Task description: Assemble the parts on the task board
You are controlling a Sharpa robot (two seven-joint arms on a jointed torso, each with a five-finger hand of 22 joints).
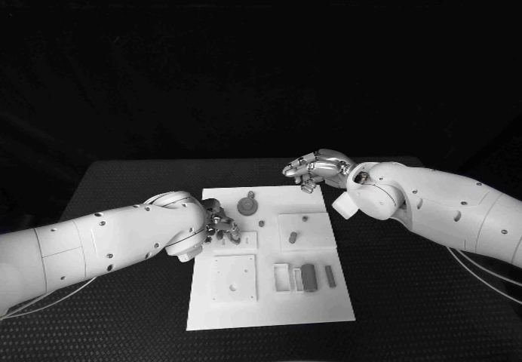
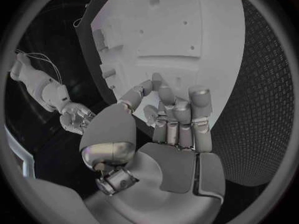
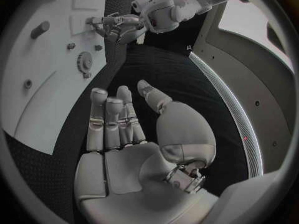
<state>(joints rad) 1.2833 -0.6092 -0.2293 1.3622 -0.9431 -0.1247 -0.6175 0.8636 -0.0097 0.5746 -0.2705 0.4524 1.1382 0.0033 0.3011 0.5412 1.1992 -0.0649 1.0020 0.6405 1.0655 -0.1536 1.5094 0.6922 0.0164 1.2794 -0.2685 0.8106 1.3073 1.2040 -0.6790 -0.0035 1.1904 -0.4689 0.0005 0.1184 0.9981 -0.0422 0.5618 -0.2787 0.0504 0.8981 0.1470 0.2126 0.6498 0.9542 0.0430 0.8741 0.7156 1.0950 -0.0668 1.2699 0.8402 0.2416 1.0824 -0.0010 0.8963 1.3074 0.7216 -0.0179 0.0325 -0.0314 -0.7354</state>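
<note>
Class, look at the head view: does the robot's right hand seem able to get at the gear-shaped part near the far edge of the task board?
Probably yes. The right hand is open, holds nothing, and hovers beside the gear-shaped part on the task board; the left hand sits nearer the board's left edge, leaving that way free.

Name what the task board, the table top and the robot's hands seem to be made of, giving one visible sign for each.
Task board: probably matte white plastic; flat, dull, with moulded recesses.
Table: dark textured mat or mesh; a fine grid pattern shows.
Left hand and right hand: likely polished metal or metallised plastic; they gleam.
</note>
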